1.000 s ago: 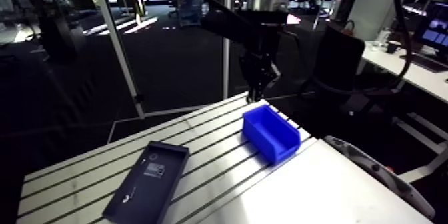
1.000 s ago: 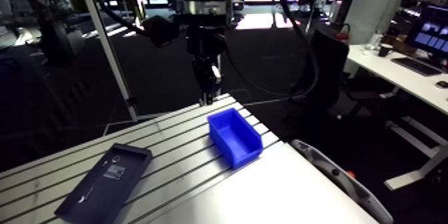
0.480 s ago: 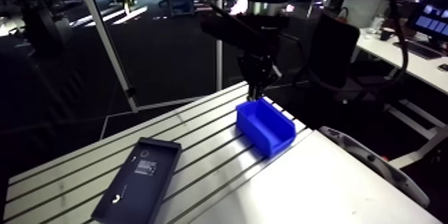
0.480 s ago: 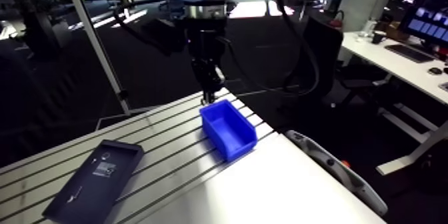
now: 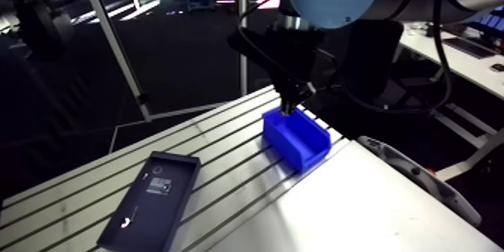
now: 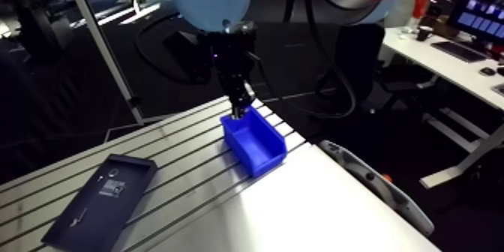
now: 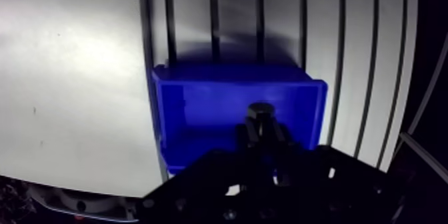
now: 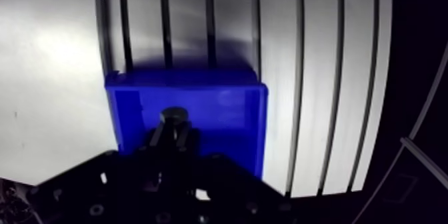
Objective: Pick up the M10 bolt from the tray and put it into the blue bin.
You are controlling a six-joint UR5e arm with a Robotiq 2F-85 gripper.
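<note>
Bolt [image 7: 260, 112] sits pinched tight in our pincer [image 7: 261, 133], right over the blue bin [image 7: 200, 100]; we only need to let go.

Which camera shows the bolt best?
The wrist view. There the bolt shows its dark round head, held in the gripper right above the blue bin. In the arm view the gripper is small and dark over the bin, and the bolt cannot be made out.

wrist [image 6: 232, 49] hangs vertical, end effector [image 7: 263, 132] pointing down, pinched on the m10 bolt [image 7: 260, 112]
</note>
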